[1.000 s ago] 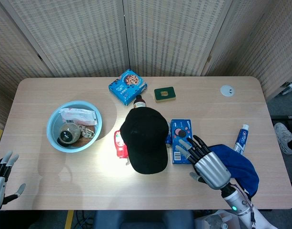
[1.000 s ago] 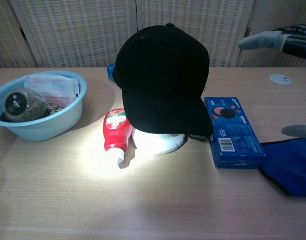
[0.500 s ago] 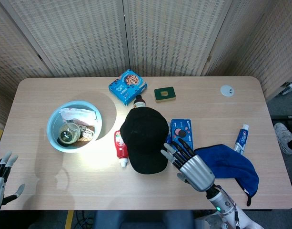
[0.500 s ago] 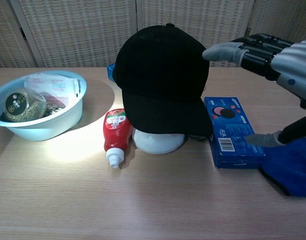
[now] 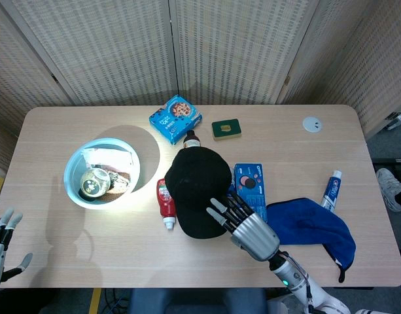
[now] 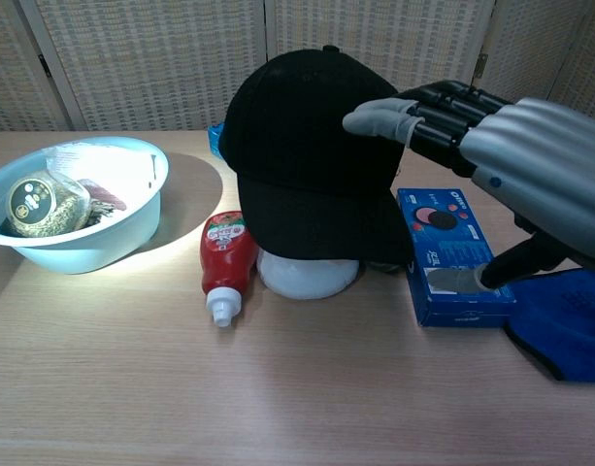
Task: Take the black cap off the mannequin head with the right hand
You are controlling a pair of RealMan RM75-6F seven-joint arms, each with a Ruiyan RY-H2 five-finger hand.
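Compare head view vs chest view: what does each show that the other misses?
Head view only: left hand at the table's near-left edge, green tin, white disc, toothpaste tube, brown bottle behind the cap.
Chest view only: white mannequin head under the cap.
Both: black cap with the right hand reaching over it, fingers spread, plus light blue bowl, red bottle, blue cookie box, blue cloth.

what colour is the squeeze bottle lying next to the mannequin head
Red with a white cap; the squeeze bottle shows best in the chest view.
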